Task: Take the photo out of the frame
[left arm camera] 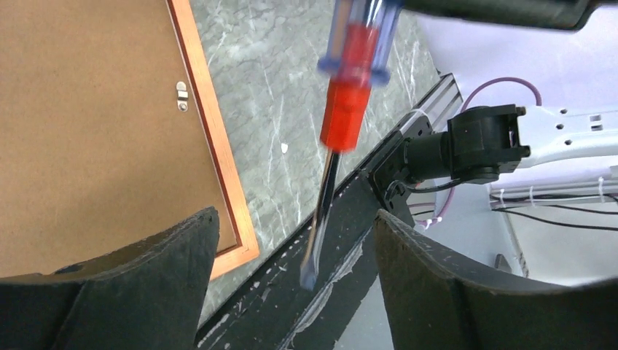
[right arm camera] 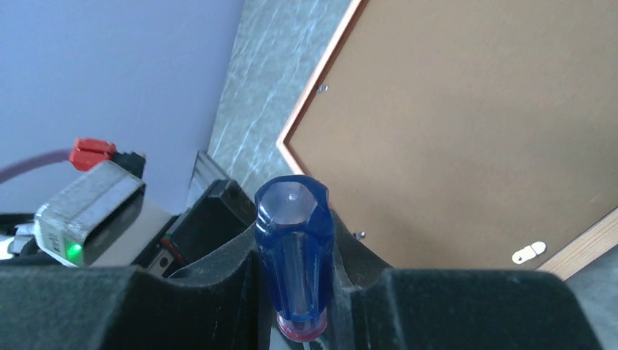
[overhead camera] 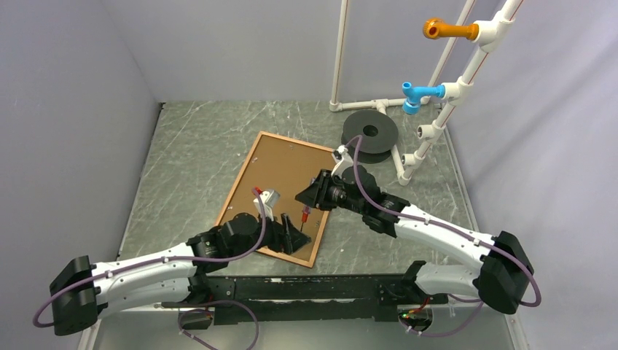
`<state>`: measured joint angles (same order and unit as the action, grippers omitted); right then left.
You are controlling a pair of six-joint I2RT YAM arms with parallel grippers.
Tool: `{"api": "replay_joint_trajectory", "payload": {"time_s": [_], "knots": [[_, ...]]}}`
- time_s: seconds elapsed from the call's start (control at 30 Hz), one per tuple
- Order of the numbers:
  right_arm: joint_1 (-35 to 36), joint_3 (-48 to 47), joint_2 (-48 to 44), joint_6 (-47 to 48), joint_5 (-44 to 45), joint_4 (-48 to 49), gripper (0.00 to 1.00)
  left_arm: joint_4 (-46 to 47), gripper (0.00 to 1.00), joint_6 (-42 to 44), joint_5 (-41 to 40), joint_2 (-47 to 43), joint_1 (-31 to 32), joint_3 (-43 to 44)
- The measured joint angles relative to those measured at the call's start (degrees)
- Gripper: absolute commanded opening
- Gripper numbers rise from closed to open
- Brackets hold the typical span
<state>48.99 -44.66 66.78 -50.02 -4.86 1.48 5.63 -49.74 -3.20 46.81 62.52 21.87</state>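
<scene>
Right gripper: jaws clamped on the clear blue end of a blue-and-red-handled flat-blade screwdriver, blade hanging down and a little tilted. Left gripper: jaws spread wide, nothing held; in the left wrist view the blade tip hangs in the gap between its black pads, touching neither. Outward from there, the reddish-brown thin-railed wooden frame lies face down on the grey marbled table, with the plain brown fibreboard backing panel uppermost and in place. From above, the frame's long axis runs from about 1 o'clock at the far end to 7 o'clock at the near end, and the left gripper sits over the near end, the right one by the middle of the right side. The photo is not visible; it is presumably under the backing. A small silver metal turn-tab sits on the backing just inside the rail. In the left wrist view the tab lies at about 11 o'clock from the blade tip, well apart, and the tip appears off the frame, past its near corner. The right arm carries the tool, and the left gripper likely takes it by the blade end next.
</scene>
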Motion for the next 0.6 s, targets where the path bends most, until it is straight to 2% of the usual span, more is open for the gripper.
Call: {"api": "replay_joint_trajectory", "payload": {"time_s": [0.1,0.2,0.23,0.3,0.37,0.4,0.47,0.53,0.6], "knots": [[0.0,2.9,-0.4,-2.9,-2.7,2.0,0.00,2.1,0.42,0.8,0.5,1.7,-0.1,0.1],[0.0,5.5,-1.8,-4.7,-4.4,2.6,0.00,3.6,0.07,1.8,1.4,2.6,-0.3,0.2],[-0.1,6.1,-2.6,-4.8,-4.6,2.5,0.00,3.8,0.02,2.2,2.1,2.8,-0.5,0.3],[-0.6,6.4,-4.1,-4.8,-5.1,1.6,0.12,4.4,0.00,3.9,3.7,2.8,-0.5,0.8],[-1.3,6.4,-5.6,-4.1,-6.4,1.1,0.31,4.6,0.00,5.6,5.2,2.3,-0.5,1.4],[-1.9,6.4,-6.5,-3.5,-7.5,0.7,0.46,4.7,0.00,6.6,5.7,1.7,-0.6,1.6],[-3.2,6.3,-8.5,-1.4,-10.4,-0.9,0.63,4.6,0.00,8.8,7.1,0.3,-0.9,1.6],[-6.6,6.2,-11.0,2.6,-15.6,-3.4,0.74,2.3,0.00,11.5,7.3,-1.4,-1.9,1.6],[-9.5,6.1,-12.2,5.2,-20.7,-4.8,0.79,0.5,0.00,14.1,8.1,-2.2,-2.9,1.6]]}}
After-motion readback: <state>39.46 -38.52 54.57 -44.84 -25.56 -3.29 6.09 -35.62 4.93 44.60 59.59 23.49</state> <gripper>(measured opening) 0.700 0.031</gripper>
